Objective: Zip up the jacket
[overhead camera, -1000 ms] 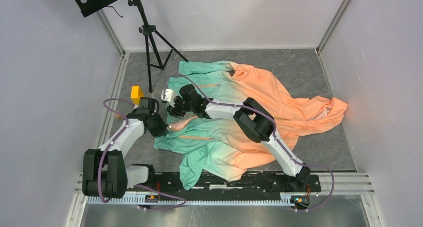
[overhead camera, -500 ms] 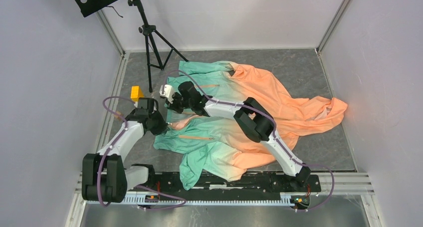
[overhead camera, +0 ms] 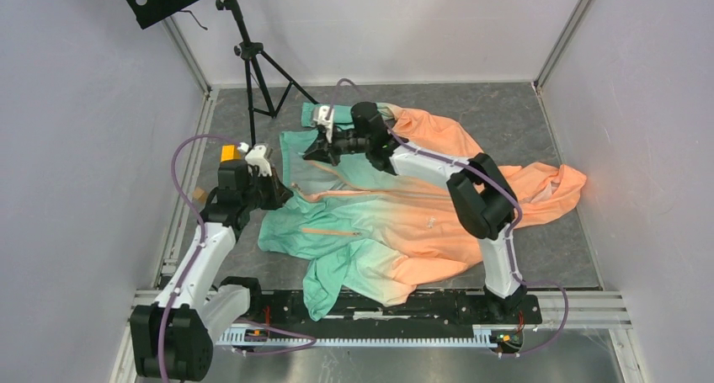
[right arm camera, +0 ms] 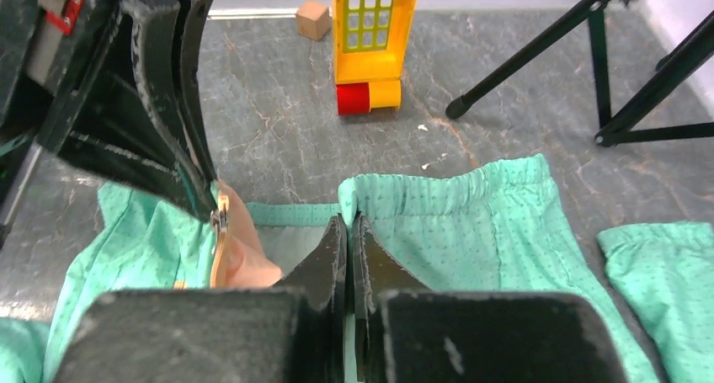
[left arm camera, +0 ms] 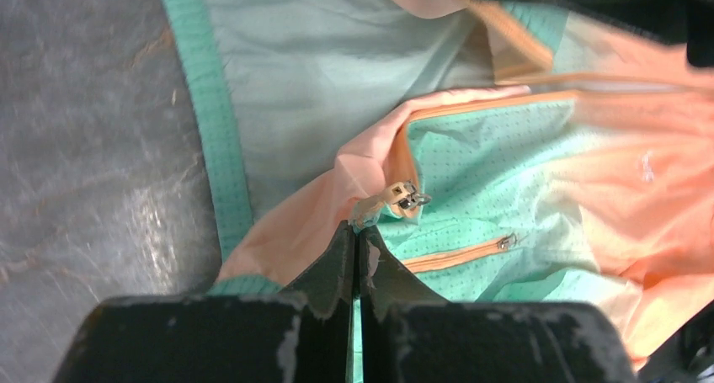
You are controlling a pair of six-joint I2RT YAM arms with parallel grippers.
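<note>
The jacket (overhead camera: pixel 404 223), mint green fading to peach, lies spread on the grey table. My left gripper (overhead camera: pixel 276 194) is shut on the bottom corner of one front panel (left arm camera: pixel 366 210), just below the metal zipper slider (left arm camera: pixel 408 196). My right gripper (overhead camera: pixel 313 151) is shut on the green elastic hem (right arm camera: pixel 404 194) of the other front panel, farther back. In the right wrist view the left gripper (right arm camera: pixel 210 206) holds the orange zipper end (right arm camera: pixel 221 231), to the left of my right fingertips (right arm camera: pixel 335 231). An orange pocket zip (left arm camera: pixel 459 252) shows on the near panel.
A black music stand on a tripod (overhead camera: pixel 253 71) stands at the back left; its legs (right arm camera: pixel 539 50) show beyond the hem. A yellow toy block (overhead camera: pixel 227 153) (right arm camera: pixel 373 38) and a small wooden cube (right arm camera: pixel 313 19) lie left of the jacket. Walls enclose the table.
My right gripper has moved back and to the right with the hem, lifting it. My left gripper has moved slightly back with its corner.
</note>
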